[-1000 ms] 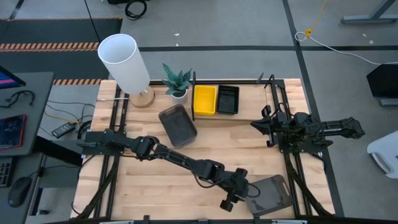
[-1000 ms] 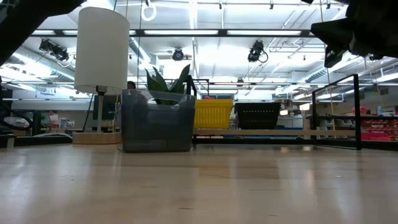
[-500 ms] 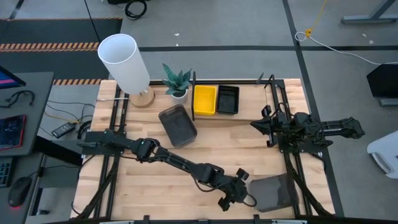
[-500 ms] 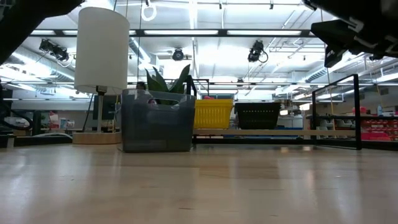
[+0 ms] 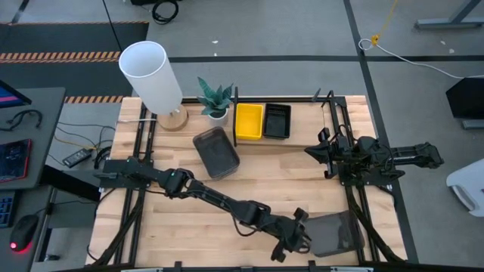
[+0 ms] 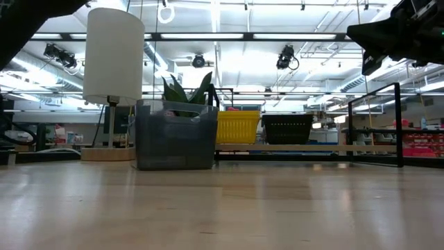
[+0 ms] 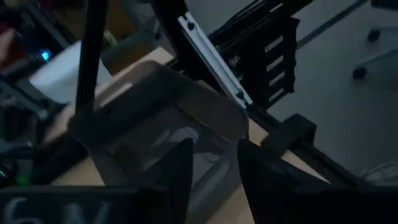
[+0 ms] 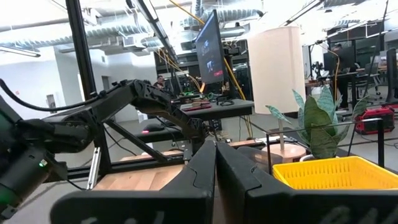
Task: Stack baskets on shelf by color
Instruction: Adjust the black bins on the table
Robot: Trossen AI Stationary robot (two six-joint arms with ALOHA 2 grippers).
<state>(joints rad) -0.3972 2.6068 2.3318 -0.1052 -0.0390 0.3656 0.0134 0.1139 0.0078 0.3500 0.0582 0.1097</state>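
Grey basket — long axis across table — at left gripper.

The left hand touches a grey basket at the table's near edge.

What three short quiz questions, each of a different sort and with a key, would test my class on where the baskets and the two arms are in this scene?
1. True or false: the yellow basket and the black basket sit side by side on the shelf.
2. Multiple choice: the left gripper is at (A) the lamp, (B) the grey basket at the table's near edge, (C) the plant.
3. Fill in: the right gripper waits with its fingers ____.

Key
1. True.
2. B; the other grey basket stands alone mid-table.
3. Shut.
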